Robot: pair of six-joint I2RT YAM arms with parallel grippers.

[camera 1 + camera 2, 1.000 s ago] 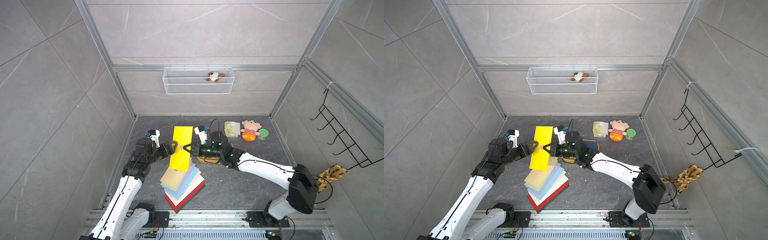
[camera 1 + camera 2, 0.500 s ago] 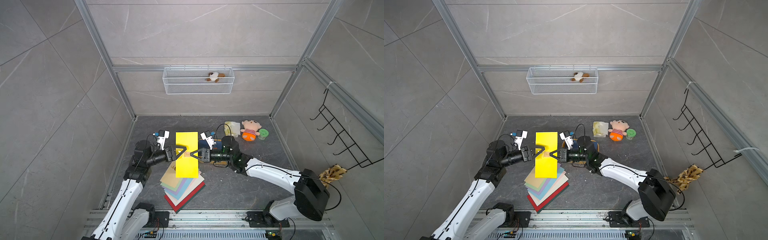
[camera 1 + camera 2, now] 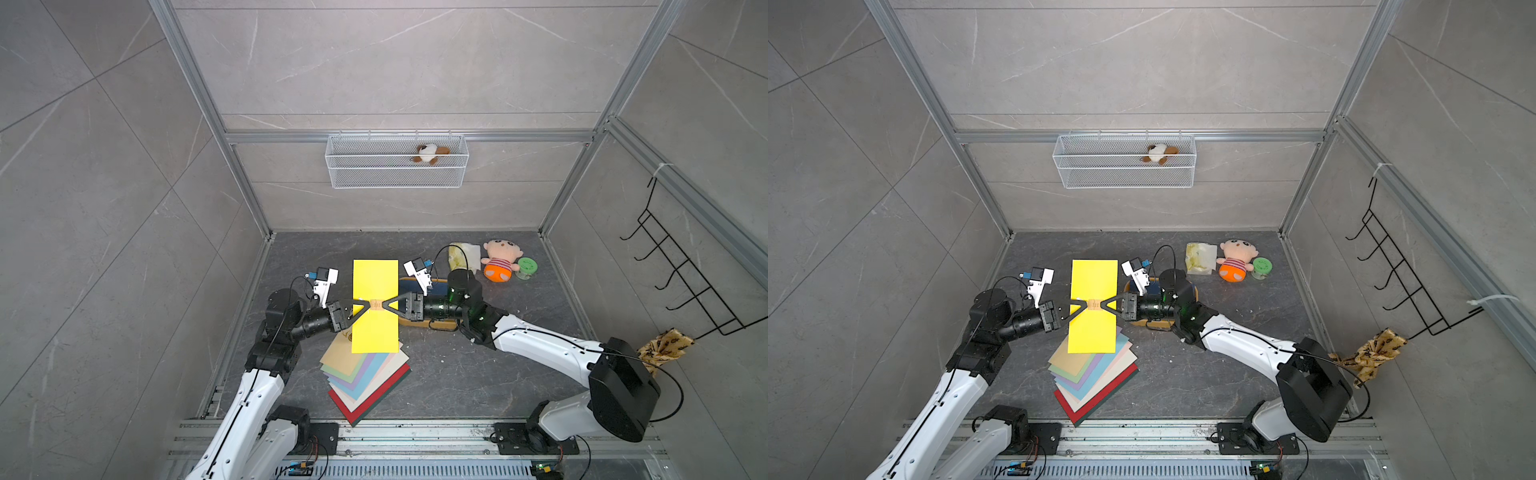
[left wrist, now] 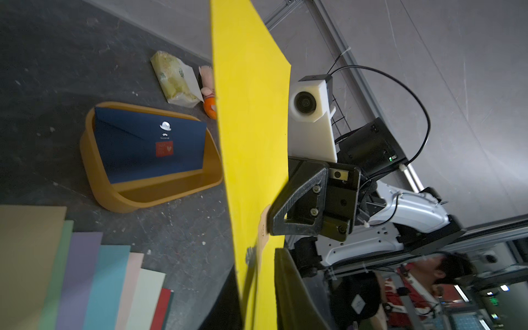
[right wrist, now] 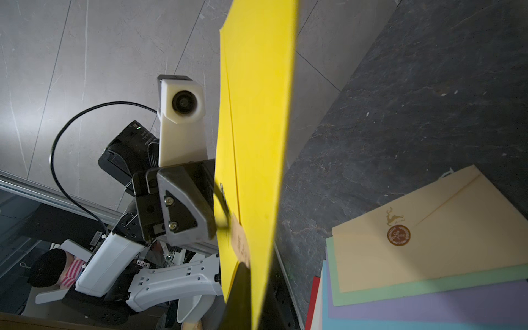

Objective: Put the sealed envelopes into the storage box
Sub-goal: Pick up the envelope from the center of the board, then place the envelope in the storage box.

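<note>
Grips the yellow envelope (image 3: 375,286) in the air, broad face up, above the far end of the fanned pile of envelopes (image 3: 365,376) on the floor toward 6 o'clock. Pinches it at the middle seal from both long edges: left claw (image 3: 366,306) still closing on it from 9 o'clock, right claw (image 3: 385,305) clamped on it from 3 o'clock, with hardly a gap between the tips. Looks like the hand-over or re-grip step of carrying one envelope across. Finds the yellow-orange box (image 4: 160,194) on the floor at 3 o'clock of the held envelope, partly under the right arm, with a navy envelope (image 4: 137,148) already inside. Leaves several more in the pile, with a cream one (image 5: 428,228) on top. Next, probably: let go with one claw only, swing the sheet toward 3 o'clock, line its long side up with the box, lower, release. Calls for care not to bend the thin paper, nor to nudge the navy one out
</note>
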